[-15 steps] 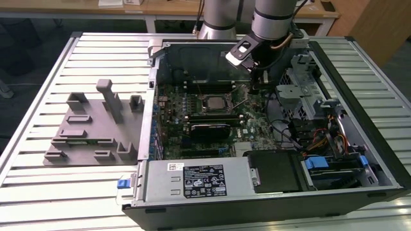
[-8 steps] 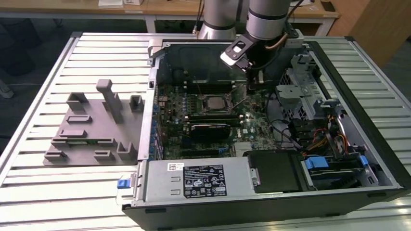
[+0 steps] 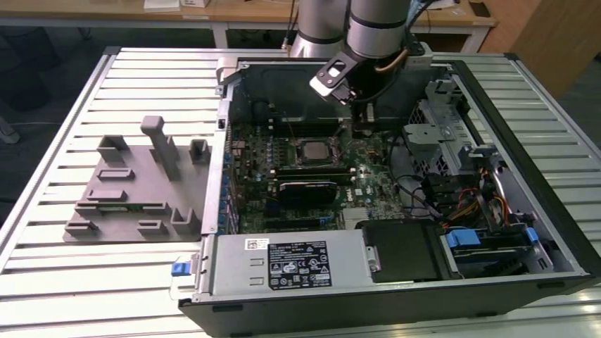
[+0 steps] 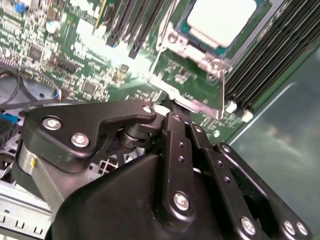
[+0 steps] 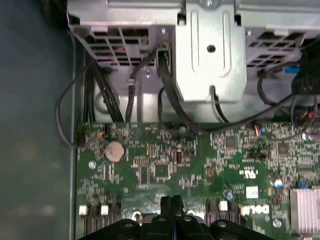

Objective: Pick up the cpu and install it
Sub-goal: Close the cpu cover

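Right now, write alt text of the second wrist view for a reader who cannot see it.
The cpu, pale silver top up, sits in the metal-framed socket on the green motherboard. The black end effector looms in the foreground, closed on nothing, apart from the cpu.

Holder blocks (image 3: 139, 190) centre-left in exterior view, beside PC case (image 3: 376, 308); cpu (image 3: 311, 150) on motherboard (image 3: 376, 172) mid-frame; power supply (image 3: 281, 264) lower centre.

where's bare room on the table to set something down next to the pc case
Bare table slats border the grey holder block at the exterior view's left, widest nearest the camera. Inside the computer case, motherboard and cables leave it crowded.
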Robot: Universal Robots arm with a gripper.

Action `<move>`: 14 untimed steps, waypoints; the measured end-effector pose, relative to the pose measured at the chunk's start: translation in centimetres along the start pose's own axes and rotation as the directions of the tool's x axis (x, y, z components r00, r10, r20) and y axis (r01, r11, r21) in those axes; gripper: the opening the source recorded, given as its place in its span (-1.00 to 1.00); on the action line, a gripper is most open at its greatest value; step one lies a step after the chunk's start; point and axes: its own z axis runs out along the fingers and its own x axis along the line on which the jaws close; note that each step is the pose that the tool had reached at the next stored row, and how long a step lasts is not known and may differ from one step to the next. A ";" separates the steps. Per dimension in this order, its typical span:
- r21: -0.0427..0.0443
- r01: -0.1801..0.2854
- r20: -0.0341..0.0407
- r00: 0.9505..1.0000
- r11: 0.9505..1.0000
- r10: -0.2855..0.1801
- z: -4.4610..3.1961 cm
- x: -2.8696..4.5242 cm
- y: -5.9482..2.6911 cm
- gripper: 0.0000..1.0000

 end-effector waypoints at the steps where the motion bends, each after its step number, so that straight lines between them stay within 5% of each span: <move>1: -0.001 0.000 0.000 1.000 1.000 0.000 -0.01 0.00 -0.27 -0.79; 9: -0.010 -0.003 0.000 1.000 1.000 0.003 -0.12 -0.03 -2.35 -0.79; 14: -0.013 -0.006 0.000 1.000 1.000 0.006 -0.15 -0.04 -2.89 -0.79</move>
